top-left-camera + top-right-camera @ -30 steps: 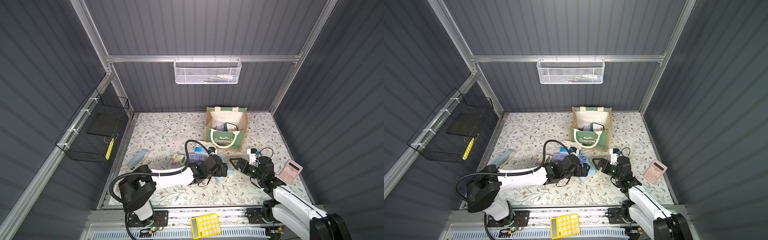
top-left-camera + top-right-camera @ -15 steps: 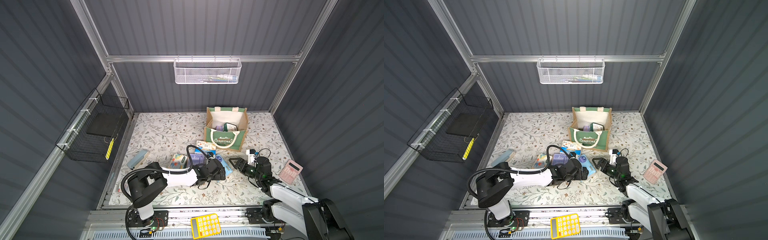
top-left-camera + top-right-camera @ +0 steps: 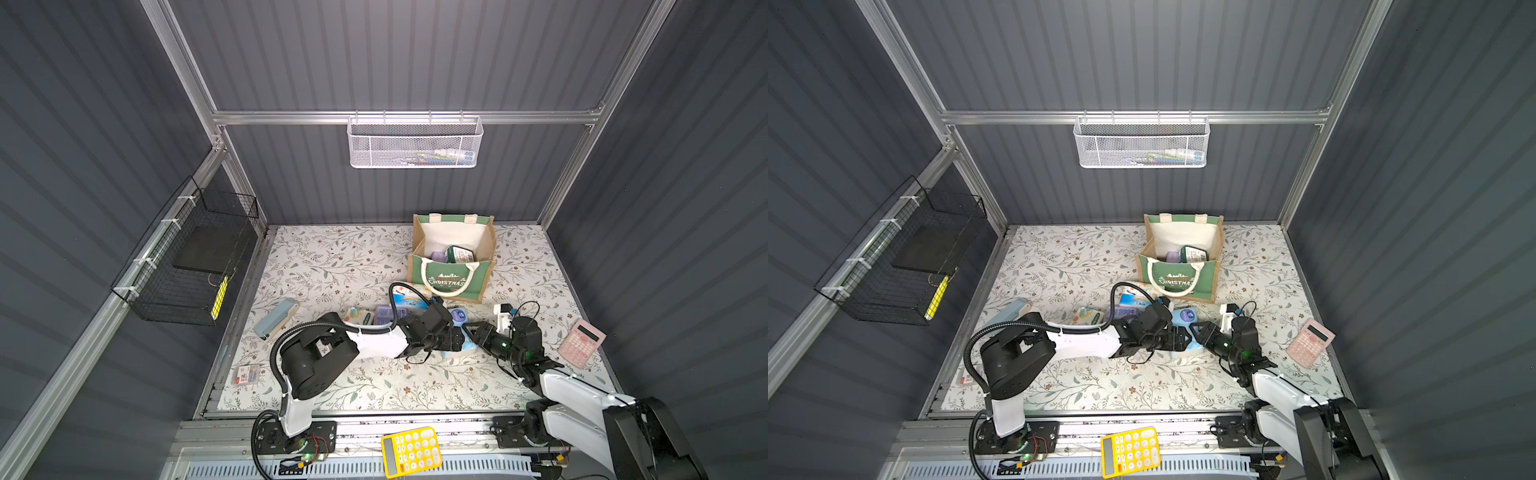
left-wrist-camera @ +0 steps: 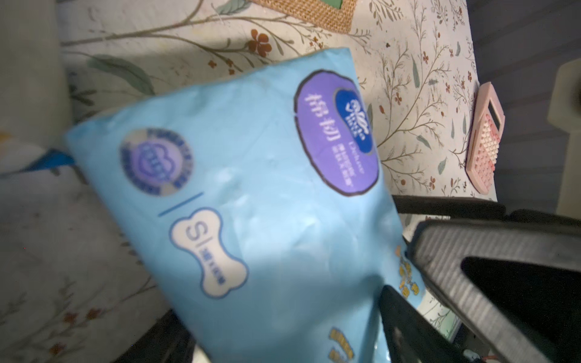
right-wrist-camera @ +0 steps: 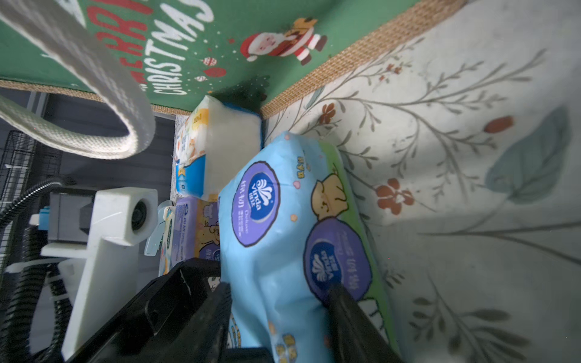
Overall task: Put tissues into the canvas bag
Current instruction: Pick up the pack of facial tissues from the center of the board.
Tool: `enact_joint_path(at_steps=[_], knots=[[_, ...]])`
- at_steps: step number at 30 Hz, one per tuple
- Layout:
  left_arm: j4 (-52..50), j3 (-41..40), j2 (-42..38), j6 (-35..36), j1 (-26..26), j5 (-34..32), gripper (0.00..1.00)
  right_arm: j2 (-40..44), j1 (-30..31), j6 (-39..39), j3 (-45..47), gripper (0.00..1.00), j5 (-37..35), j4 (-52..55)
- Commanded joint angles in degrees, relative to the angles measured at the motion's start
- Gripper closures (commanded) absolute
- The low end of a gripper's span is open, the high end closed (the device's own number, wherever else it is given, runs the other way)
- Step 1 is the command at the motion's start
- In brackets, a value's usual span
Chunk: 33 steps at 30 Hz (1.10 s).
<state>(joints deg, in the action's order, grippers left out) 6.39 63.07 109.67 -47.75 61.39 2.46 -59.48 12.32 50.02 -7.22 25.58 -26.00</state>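
Between the right claw's (image 5: 279, 287) jaws, clenched, light blue tissue pack (image 5: 283, 220); left claw's (image 3: 456, 338) grip unclear.

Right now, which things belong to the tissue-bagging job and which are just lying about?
Job: canvas bag; light blue pack; purple-white pack; white-blue-orange pack; cartoon-printed pack; dark green pack, bagged.
Lying about: pink calculator; yellow calculator; white mesh basket; black wire basket.

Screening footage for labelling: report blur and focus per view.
Left wrist view: the light blue plastic-wrapped tissue pack looms close, print blurred. Right wrist view: its purple label sharp, floral table cover soft. In both top views: even light, sharp.
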Motion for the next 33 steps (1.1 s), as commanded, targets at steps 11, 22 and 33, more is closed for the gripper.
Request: enact_joint_path(at_steps=[11, 22, 33], knots=[[0.9, -0.6, -3.8, 5.6, -1.8, 3.3, 0.14, 16.2, -1.6, -1.7, 2.0, 0.25, -5.1, 17.0], [-2.4, 0.2, -3.8, 6.5, -3.9, 3.6, 0.17, 11.7, -4.6, -4.2, 1.2, 0.02, -0.2, 12.8], [0.5, -0.5, -0.5, 2.8, -5.2, 5.3, 0.33, 3.9, -4.7, -1.8, 1.4, 0.15, 3.4, 5.0]])
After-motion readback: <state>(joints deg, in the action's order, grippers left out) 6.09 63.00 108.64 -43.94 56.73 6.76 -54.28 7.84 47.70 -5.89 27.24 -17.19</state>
